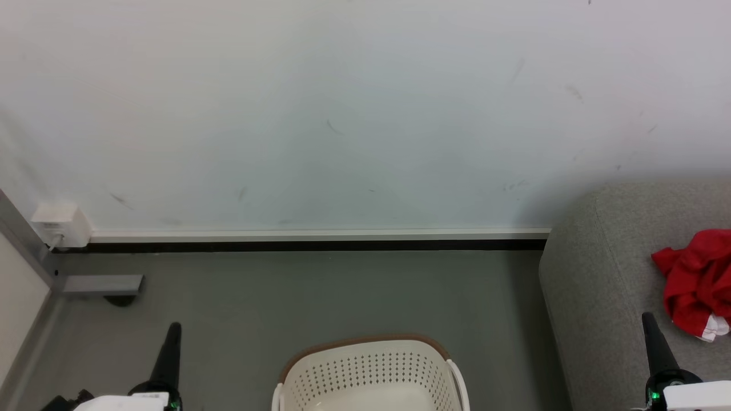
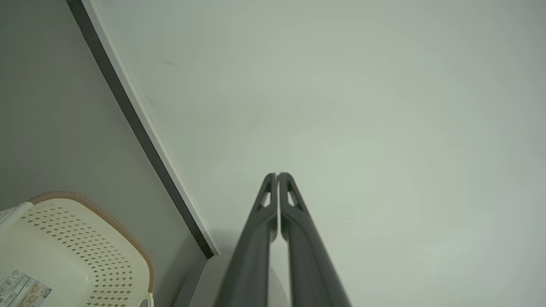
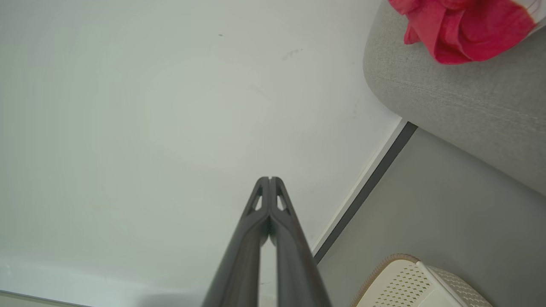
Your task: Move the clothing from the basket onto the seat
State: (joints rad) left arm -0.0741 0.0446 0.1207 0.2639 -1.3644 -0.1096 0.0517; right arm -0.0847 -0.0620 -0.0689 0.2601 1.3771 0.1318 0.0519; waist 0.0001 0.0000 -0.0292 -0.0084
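You face a pale, scuffed wall point(image 1: 342, 114) above a white skirting strip point(image 1: 320, 234) and a grey-green floor point(image 1: 285, 297).

Your left gripper point(image 1: 174, 326) stands at the lower left of the head view. It is clenched, with nothing between the jaws. The left wrist view confirms this: the two dark fingers point(image 2: 256, 238) meet at their tips against the wall.

Your right gripper point(image 1: 646, 315) stands at the lower right in the same condition, clenched and empty. Its tip lies over the near part of the seat point(image 1: 605, 285).

The basket point(image 1: 371, 365) sits on the floor between the two grippers, at the bottom middle of the head view, apart from both. The part of its inside that shows is cream plastic, with a printed sticker point(image 2: 21, 290) on the bottom.

The seat stands to the right of the basket, and its far corner meets the skirting line.

The clothing point(image 1: 694, 274) lies crumpled on the seat cushion as a bunched red heap with a white patch at its lower edge. It is just beyond and to the right of the right gripper's tip, not touching it, and well apart from the left gripper. You cannot tell whether the heap is one garment or two.

A small white box point(image 1: 60, 222) sits on the wall at the far left.
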